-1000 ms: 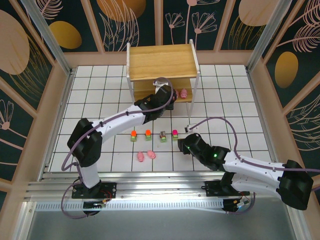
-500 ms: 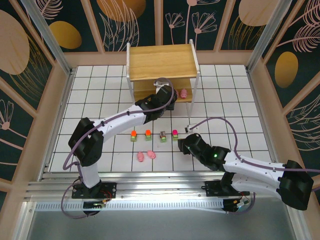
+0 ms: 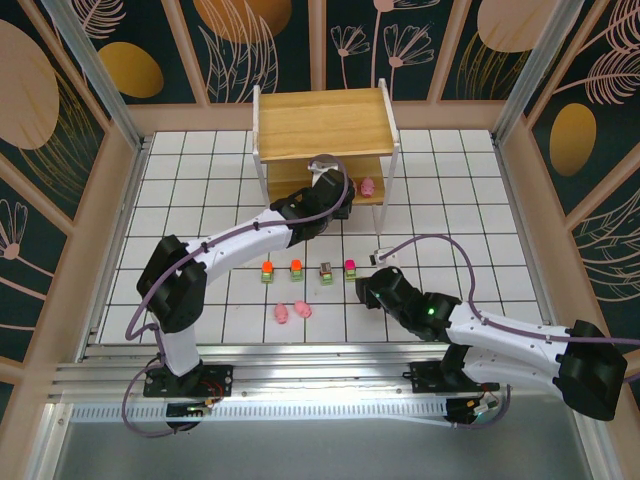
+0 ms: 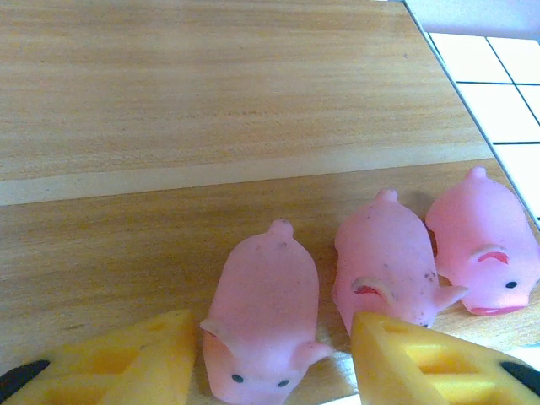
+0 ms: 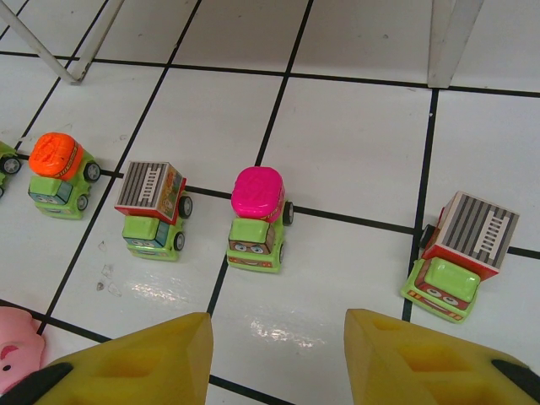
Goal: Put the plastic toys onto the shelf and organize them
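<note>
On the lower board of the shelf (image 4: 253,101) three pink pigs stand side by side: a left one (image 4: 261,295), a middle one (image 4: 384,253) and a right one (image 4: 485,232). My left gripper (image 4: 272,337) is open around the left pig, its yellow fingers (image 4: 126,363) a little apart from the pig's sides. The left arm reaches under the shelf's (image 3: 322,125) top board. My right gripper (image 5: 278,325) hangs open over bare floor. Ahead of it stand an orange-topped truck (image 5: 59,173), a grey-topped truck (image 5: 152,211), a magenta-topped truck (image 5: 257,219) and another grey-topped truck (image 5: 460,253).
Two more pink pigs (image 3: 292,311) lie on the tiled floor in front of the truck row (image 3: 308,269). A white shelf leg (image 5: 451,38) stands beyond the trucks. Wooden walls enclose the tiled floor on three sides.
My left gripper's jaws have spread apart and let go of the pig on the lower board. The right arm has hardly moved.
</note>
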Robot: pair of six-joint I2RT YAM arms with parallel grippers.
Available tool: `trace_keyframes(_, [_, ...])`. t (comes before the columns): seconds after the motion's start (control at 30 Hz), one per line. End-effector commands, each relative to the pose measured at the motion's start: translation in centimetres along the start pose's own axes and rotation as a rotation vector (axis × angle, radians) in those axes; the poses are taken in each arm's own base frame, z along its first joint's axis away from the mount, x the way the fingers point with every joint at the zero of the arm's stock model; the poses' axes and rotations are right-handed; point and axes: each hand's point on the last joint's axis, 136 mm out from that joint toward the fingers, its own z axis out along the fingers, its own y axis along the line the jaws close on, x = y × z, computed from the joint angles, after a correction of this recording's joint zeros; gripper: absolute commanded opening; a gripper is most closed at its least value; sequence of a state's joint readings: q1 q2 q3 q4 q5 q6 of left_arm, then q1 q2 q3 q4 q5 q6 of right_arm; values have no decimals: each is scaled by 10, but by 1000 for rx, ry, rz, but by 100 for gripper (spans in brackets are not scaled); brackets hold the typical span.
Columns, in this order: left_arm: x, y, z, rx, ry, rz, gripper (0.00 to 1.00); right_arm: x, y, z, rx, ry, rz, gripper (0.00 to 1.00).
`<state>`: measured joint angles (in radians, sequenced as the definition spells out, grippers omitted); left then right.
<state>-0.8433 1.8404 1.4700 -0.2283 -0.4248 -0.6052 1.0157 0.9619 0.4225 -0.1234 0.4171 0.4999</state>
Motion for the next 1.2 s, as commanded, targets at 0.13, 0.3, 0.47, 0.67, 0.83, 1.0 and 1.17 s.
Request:
trace_keyframes(0.13, [-29,-3,-18,22,-74,-24,53,-1,-2,-1,-6,-15,5,46])
trace_keyframes(0.3, [-31,-3,-33,34,-91,-9,54,-1,-1,0,-7,-13,3,46])
trace_keyframes(0.47, [-18,-4,-40,26,-76,24,56,-1,-1,0,-6,-12,3,46])
trace_keyframes(0.67, [-10,1,-62,34,-76,37,58,-1,-1,0,-5,-12,2,46])
trace_keyframes(0.83, [10,7,-73,44,-51,42,58,-1,-1,0,-6,-12,1,46])
trace_keyframes(1.0, [40,16,-88,36,-22,96,58,-3,3,-3,0,-24,-15,46])
trace_keyframes(1.17, [76,34,-106,53,16,127,58,-5,12,-8,19,-51,-55,47])
